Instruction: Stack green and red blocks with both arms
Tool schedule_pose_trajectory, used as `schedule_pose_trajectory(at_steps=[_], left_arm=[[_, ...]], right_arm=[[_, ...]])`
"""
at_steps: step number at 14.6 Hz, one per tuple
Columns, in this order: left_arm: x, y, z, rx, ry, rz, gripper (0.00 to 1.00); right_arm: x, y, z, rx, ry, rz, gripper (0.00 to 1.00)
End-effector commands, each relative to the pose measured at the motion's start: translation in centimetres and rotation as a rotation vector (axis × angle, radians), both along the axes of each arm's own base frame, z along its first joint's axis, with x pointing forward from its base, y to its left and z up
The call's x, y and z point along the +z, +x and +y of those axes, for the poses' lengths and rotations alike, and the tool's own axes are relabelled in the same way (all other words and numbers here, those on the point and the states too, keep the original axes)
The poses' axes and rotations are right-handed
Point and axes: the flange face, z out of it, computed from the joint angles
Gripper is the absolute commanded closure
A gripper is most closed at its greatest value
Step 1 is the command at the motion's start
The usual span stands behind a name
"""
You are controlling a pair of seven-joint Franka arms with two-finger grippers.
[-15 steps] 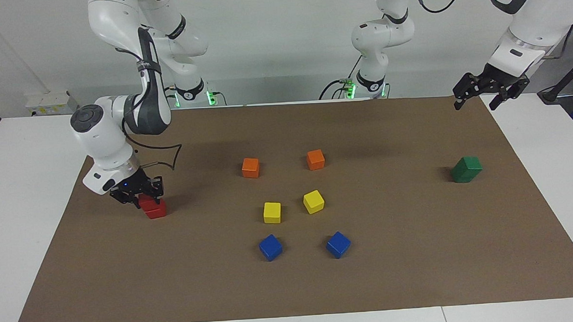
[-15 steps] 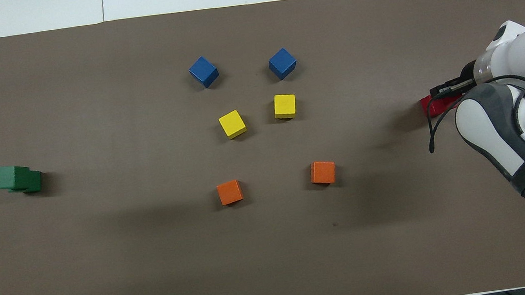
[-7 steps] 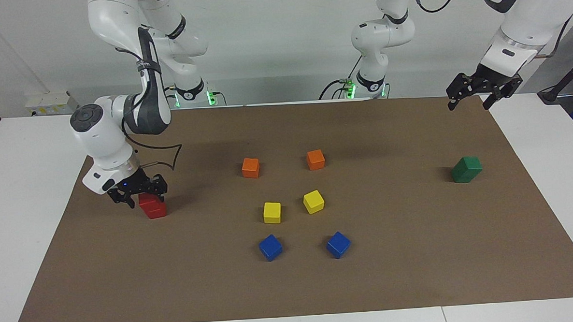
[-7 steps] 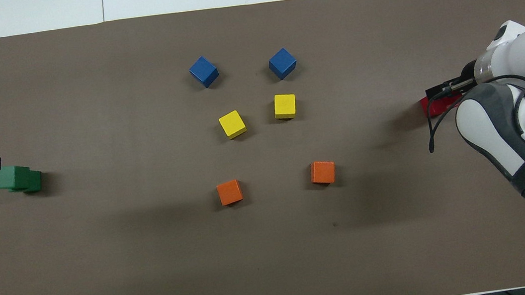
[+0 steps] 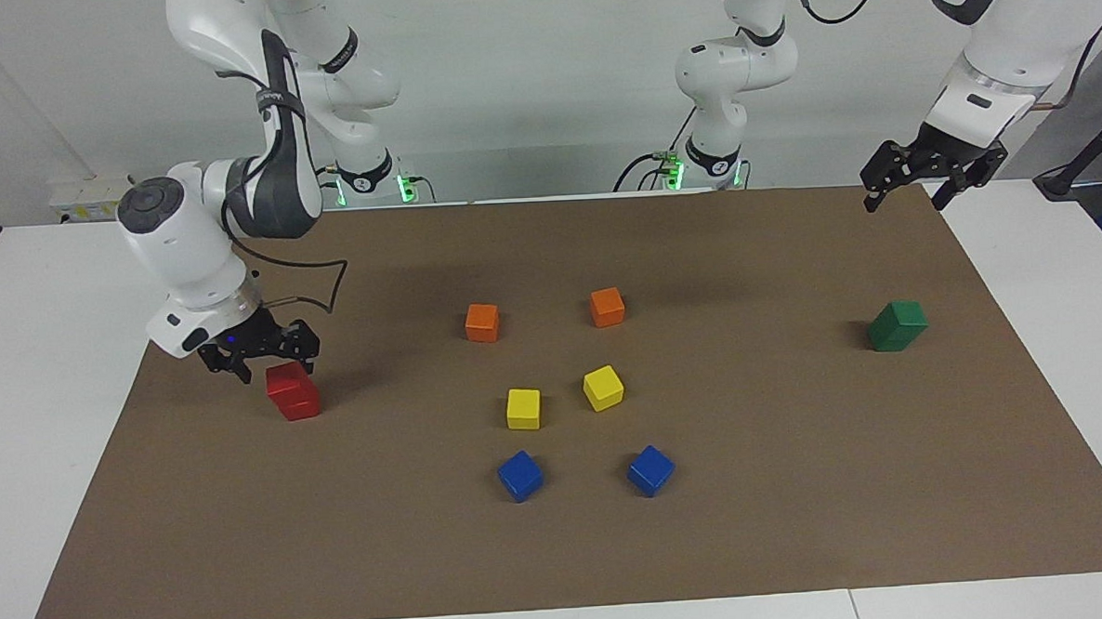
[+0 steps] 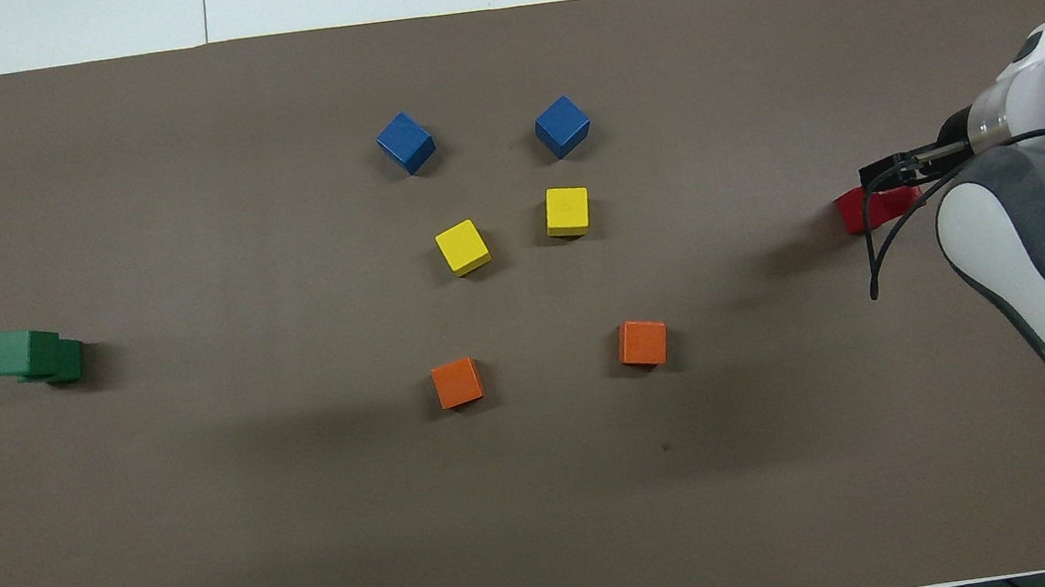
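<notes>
Both stacks built, both grippers clear.
Left gripper [image 5: 913,182] spread open above the middle of the mat's left-arm edge, green stack [image 5: 897,325] well apart; right gripper [image 5: 260,353] open just above red stack [image 5: 292,391] near the right-arm edge.

From my remote station I see a white table [image 5: 71,386] spread almost edge to edge with a brown paper mat [image 5: 800,485], its white margins showing at both ends and along the edge farthest from the robots. A plain pale grey wall [image 5: 541,77] closes the scene at the robots' end. A white power strip [image 5: 90,197] rests against that wall toward the right arm's end. Lighting is even and diffuse from above, casting soft broad shadows on the mat. A thin seam [image 6: 204,8] divides the tabletop into panels
</notes>
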Motion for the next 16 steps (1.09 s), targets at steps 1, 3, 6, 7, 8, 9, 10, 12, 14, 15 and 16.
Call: schedule_pose_trajectory(at_steps=[1, 3, 6, 7, 8, 9, 10, 12, 14, 15, 16], left_arm=[[0.7, 0.0, 0.1, 0.016, 0.004, -0.019, 0.0], [0.7, 0.0, 0.2, 0.018, 0.004, -0.019, 0.0], [0.6, -0.1, -0.2, 0.017, -0.021, -0.01, 0.0], [0.6, -0.1, -0.5, 0.028, -0.036, -0.007, 0.0], [0.6, 0.0, -0.7, 0.055, -0.037, -0.012, 0.0], [0.8, 0.0, -0.7, 0.074, -0.037, -0.017, 0.0], [1.0, -0.1, -0.7, 0.074, -0.037, -0.021, 0.0], [1.1, -0.1, -0.7, 0.072, -0.031, -0.024, 0.0], [1.7, -0.6, -0.7, 0.072, -0.027, -0.032, 0.0], [1.8, -0.6, -0.7, 0.071, -0.025, -0.031, 0.0], [1.8, -0.7, -0.8, 0.069, -0.025, -0.031, 0.0]], right_arm=[[5.8, -2.8, 1.5, -0.016, 0.006, 0.005, 0.0], [9.0, -5.3, 2.1, -0.009, 0.001, 0.044, 0.0], [12.8, -6.7, 2.0, -0.009, -0.002, 0.041, 0.0], [13.7, -6.3, 1.6, -0.017, 0.0, 0.05, 0.0], [13.9, -5.9, 1.4, -0.02, 0.001, 0.05, 0.0], [14.2, -5.5, 1.4, -0.02, 0.0, 0.044, 0.0], [15.1, -4.5, 1.4, -0.019, 0.003, 0.038, 0.0], [16.2, -2.6, 1.5, -0.025, 0.011, 0.086, 0.0], [16.3, -2.6, 1.7, -0.034, 0.013, 0.098, 0.0], [16.4, -2.7, 1.7, -0.034, 0.013, 0.098, 0.0], [16.6, -2.8, 1.7, -0.036, 0.011, 0.095, 0.0]])
